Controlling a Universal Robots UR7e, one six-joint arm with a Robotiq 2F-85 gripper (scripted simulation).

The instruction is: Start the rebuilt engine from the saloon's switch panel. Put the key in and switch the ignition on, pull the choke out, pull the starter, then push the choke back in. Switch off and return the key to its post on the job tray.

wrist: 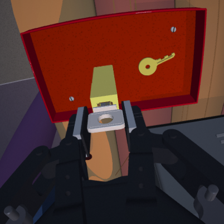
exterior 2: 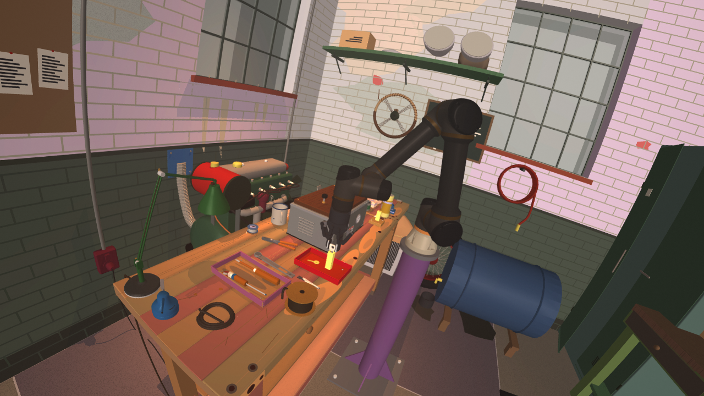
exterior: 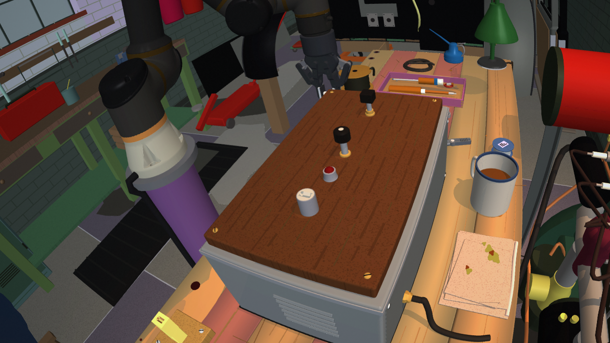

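I hold the key (wrist: 106, 122) by its grey bow in my closed gripper (wrist: 105, 126), right above the yellow post (wrist: 103, 83). The post stands in the red job tray (wrist: 111, 61) (exterior 2: 322, 263), near its edge. A yellow key symbol (wrist: 156, 64) is painted on the tray floor. The tray lies on the bench beyond the far end of the switch panel (exterior: 337, 183). On the panel stand the grey ignition barrel (exterior: 307, 202), a red lamp (exterior: 329, 172), a round black knob (exterior: 342, 137) and a square black knob (exterior: 367, 99). Whether the key's blade sits in the post is hidden.
The wooden workbench (exterior 2: 246, 305) carries a purple tool tray (exterior: 424, 87), a wire spool (exterior 2: 301, 298), a blue oil can (exterior: 453, 52), a green lamp (exterior: 495, 30) and a mug (exterior: 492, 183). The engine (exterior 2: 231, 182) stands behind the panel. Papers (exterior: 482, 273) lie near the mug.
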